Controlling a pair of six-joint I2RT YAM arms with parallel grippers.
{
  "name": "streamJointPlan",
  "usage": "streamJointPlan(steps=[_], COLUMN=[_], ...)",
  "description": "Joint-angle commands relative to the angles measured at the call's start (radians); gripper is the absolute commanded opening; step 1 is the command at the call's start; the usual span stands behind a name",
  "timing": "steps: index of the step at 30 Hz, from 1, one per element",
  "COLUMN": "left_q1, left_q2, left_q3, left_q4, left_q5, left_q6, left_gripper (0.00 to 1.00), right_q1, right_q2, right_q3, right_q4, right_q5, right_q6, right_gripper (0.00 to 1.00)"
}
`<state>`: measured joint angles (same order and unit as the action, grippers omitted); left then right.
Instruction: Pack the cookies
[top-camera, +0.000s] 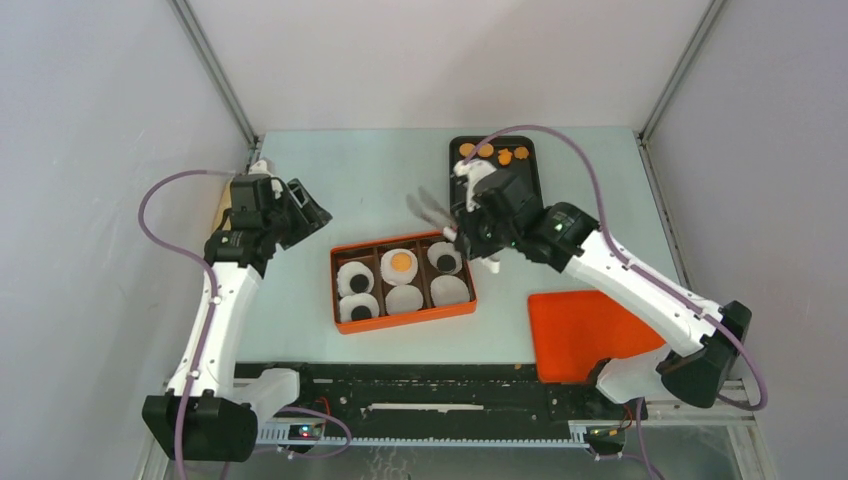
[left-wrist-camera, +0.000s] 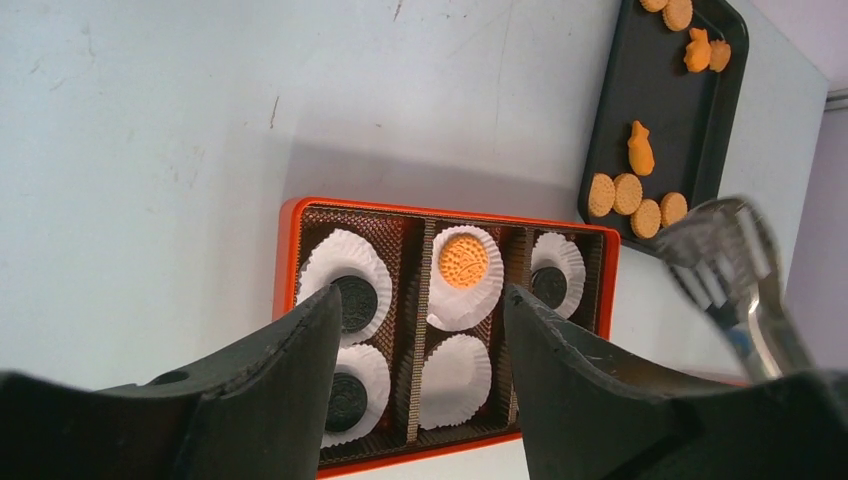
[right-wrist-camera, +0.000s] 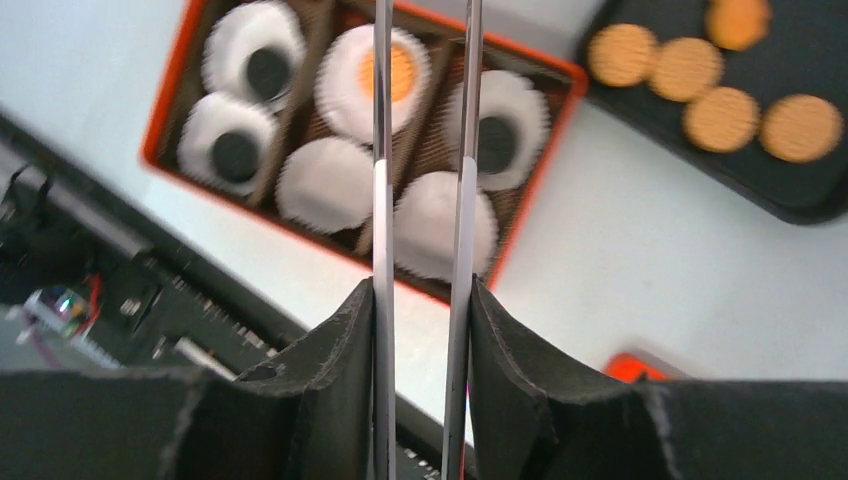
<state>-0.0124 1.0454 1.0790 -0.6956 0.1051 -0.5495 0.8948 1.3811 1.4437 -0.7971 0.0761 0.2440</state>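
The orange box (top-camera: 405, 321) holds six white liners. Black cookies (left-wrist-camera: 352, 298) lie in three of them, an orange cookie (left-wrist-camera: 463, 262) lies in one, and two liners are bare. More orange cookies (top-camera: 485, 151) sit on the black tray (top-camera: 530, 172) behind the box, several of them in the left wrist view (left-wrist-camera: 628, 195). My right gripper (right-wrist-camera: 420, 290) is shut on metal tongs (top-camera: 430, 208), which hang over the table between tray and box. Their ends (left-wrist-camera: 735, 270) hold nothing. My left gripper (left-wrist-camera: 422, 300) is open and empty, above the table left of the box.
The orange lid (top-camera: 580, 330) lies flat at the front right, beside the right arm's base. White walls close in the table on three sides. The rail with both arm bases runs along the near edge.
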Motion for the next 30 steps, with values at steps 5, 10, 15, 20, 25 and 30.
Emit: streamJointPlan(steps=[5, 10, 15, 20, 25, 30], left_q1=[0.008, 0.007, 0.008, 0.007, 0.006, 0.006], left_q2=[0.033, 0.039, 0.057, 0.054, 0.052, 0.059], left_q3=[0.013, 0.015, 0.015, 0.01, 0.01, 0.003], left_q4=[0.057, 0.057, 0.057, 0.062, 0.066, 0.082], left_q5=[0.053, 0.051, 0.054, 0.079, 0.09, 0.112], left_q6=[0.004, 0.008, 0.008, -0.006, -0.007, -0.013], left_gripper=[0.65, 0.65, 0.64, 0.63, 0.64, 0.64], right_q1=[-0.255, -0.376, -0.463, -0.491, -0.518, -0.543], right_q2=[0.034, 0.164, 0.339, 0.333, 0.233, 0.192], right_q3=[-0.041, 0.003, 0.114, 0.071, -0.054, -0.127], right_q4=[0.093, 0.159, 0.139, 0.135, 0.116, 0.106], right_q5=[0.085, 0.038, 0.036, 0.05, 0.073, 0.082], right_q6=[-0.017, -0.011, -0.015, -0.006, 0.041, 0.064], right_gripper=[0.42, 0.42, 0.41, 0.38, 0.4, 0.47])
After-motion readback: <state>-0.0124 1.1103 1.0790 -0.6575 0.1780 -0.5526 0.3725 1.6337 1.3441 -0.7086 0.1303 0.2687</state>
